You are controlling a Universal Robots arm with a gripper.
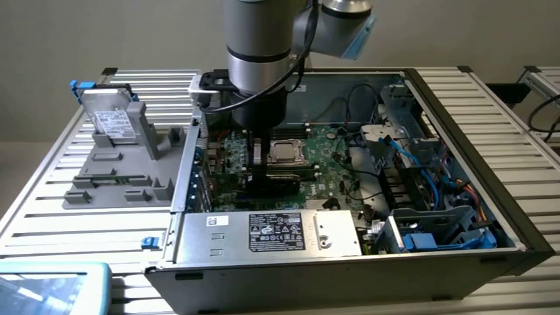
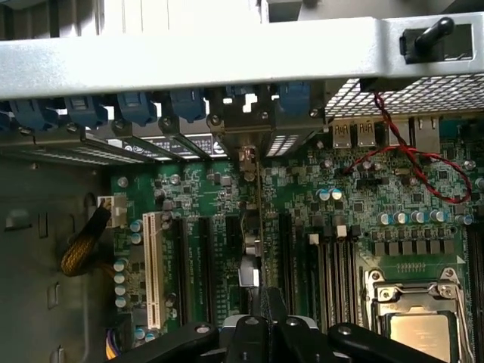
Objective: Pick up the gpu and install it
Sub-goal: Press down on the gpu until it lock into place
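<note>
In the exterior view, the end effector [image 1: 261,172] reaches down into the open computer case [image 1: 473,125], just beside the processor socket [image 1: 286,151]. In the wrist view, the end effector [image 2: 261,318] is clamped on the gpu [image 2: 253,249], which stands edge-on directly below it, its long axis running along a motherboard [image 2: 340,219] expansion slot toward the rear brackets [image 2: 242,121].

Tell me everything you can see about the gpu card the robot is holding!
The gpu is a thin, flat, dark card seen edge-on in the wrist view, with a grey metal bracket at its far end. It stands upright, on edge, over the green motherboard, lined up with the long black slots. The gripper is shut on its near end. Its bracket end reaches the row of slot covers with blue clips at the case's back wall. In the exterior view it is a dark strip below the arm.
</note>
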